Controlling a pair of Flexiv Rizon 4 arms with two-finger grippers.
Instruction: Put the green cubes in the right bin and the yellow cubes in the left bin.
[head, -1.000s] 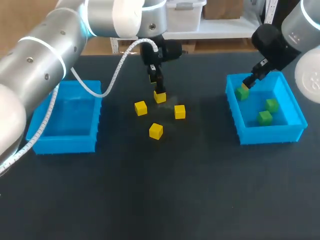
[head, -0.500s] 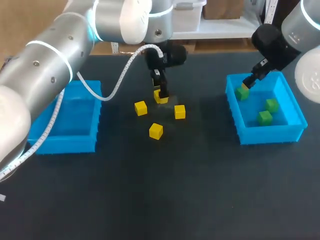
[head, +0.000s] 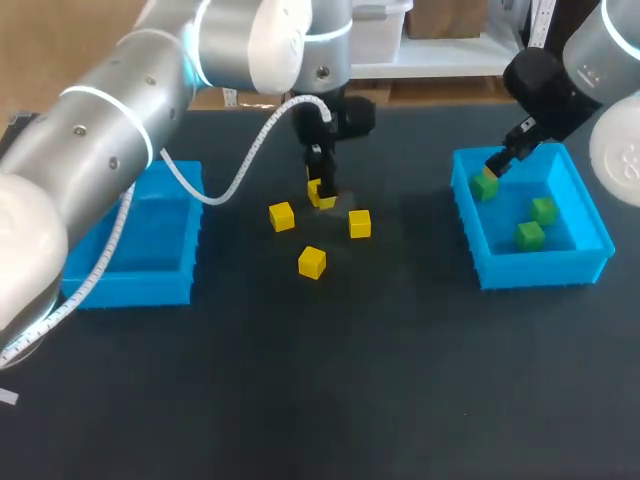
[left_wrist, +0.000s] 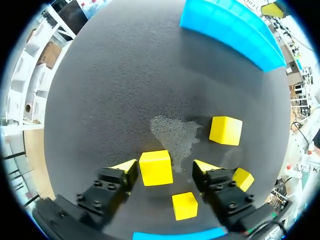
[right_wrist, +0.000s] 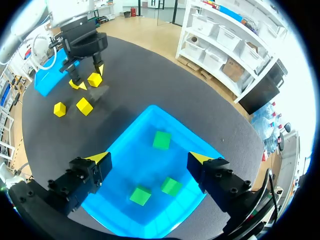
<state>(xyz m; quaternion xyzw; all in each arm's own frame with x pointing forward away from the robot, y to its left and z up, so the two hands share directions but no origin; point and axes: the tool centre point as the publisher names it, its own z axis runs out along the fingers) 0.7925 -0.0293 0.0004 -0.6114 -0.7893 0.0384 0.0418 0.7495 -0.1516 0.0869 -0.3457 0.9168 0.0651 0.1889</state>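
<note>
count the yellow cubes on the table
4 yellow cubes: one inside the open left end effector, one beside it toward the left bin, one toward the right bin, one nearest the table's front edge. None seems hidden.

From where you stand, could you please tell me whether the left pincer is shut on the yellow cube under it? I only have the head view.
Observer: It is not shut. In the left wrist view the left pincer is open, and the yellow cube sits between its yellow tips with a clear gap on one side.
Operator: Thank you. Is the right pincer holding the green cube I see at its tip?
Observer: No. The right wrist view shows the right pincer open and empty above the right bin, with all three green cubes lying on the bin's floor.
</note>
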